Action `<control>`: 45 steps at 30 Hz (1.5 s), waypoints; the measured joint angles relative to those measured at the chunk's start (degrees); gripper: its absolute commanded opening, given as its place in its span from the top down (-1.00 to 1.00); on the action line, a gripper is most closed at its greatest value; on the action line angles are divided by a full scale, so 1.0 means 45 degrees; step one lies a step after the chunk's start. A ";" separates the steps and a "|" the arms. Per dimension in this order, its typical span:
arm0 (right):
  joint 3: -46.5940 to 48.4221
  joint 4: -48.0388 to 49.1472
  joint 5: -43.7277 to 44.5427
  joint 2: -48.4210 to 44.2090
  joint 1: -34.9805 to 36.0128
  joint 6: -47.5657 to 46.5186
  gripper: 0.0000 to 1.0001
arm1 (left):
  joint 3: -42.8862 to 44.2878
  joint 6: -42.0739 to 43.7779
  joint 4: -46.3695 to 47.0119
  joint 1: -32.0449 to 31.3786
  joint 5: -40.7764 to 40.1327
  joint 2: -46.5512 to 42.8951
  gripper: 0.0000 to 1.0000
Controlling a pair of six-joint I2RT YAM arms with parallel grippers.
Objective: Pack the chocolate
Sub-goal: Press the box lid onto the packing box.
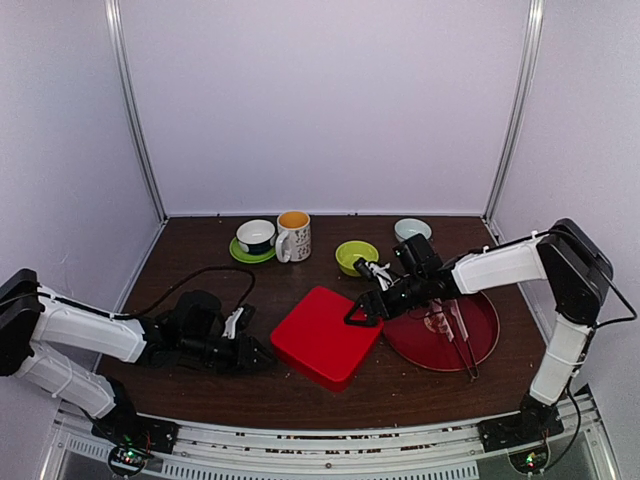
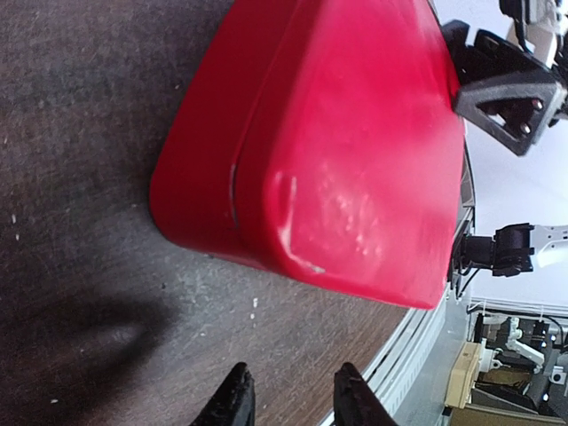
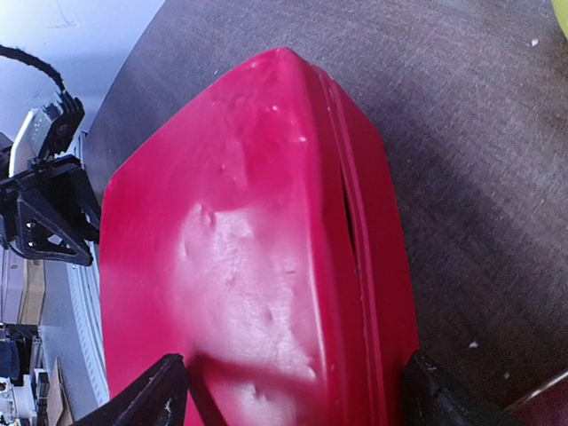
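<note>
Two grippers flank the closed red box (image 1: 325,335). The left gripper (image 1: 258,352) lies low over the table (image 1: 420,395) just left of the box, its fingers a little apart with nothing between them; the right gripper (image 1: 362,306) sits at the box's right corner, jaws spread wide astride that corner, contact unclear; the chocolate cannot be seen in any view; a red plate (image 1: 488,330) bearing tongs (image 1: 462,350) lies right of the box; a mug (image 1: 293,237) and a green bowl (image 1: 357,257) stand behind the box.
</note>
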 measured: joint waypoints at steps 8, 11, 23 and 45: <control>-0.2259 0.1749 0.0573 -0.1418 0.1175 0.1749 -0.66 | -0.0155 0.0058 -0.0593 0.0000 -0.0083 -0.0758 0.32; -0.2929 0.2511 0.0782 -0.1787 0.1744 0.2628 -0.66 | -0.0170 0.0160 -0.1311 0.0000 -0.0204 -0.1569 0.31; -0.3750 0.4099 0.1258 -0.2268 0.2365 0.4600 -0.84 | -0.0403 0.0306 -0.4396 0.0000 -0.0879 -0.4187 0.23; -0.4260 0.4342 0.1311 -0.2234 0.2603 0.5897 -0.81 | -0.1632 -0.0316 -0.2725 0.0000 -0.0340 -0.4736 -0.47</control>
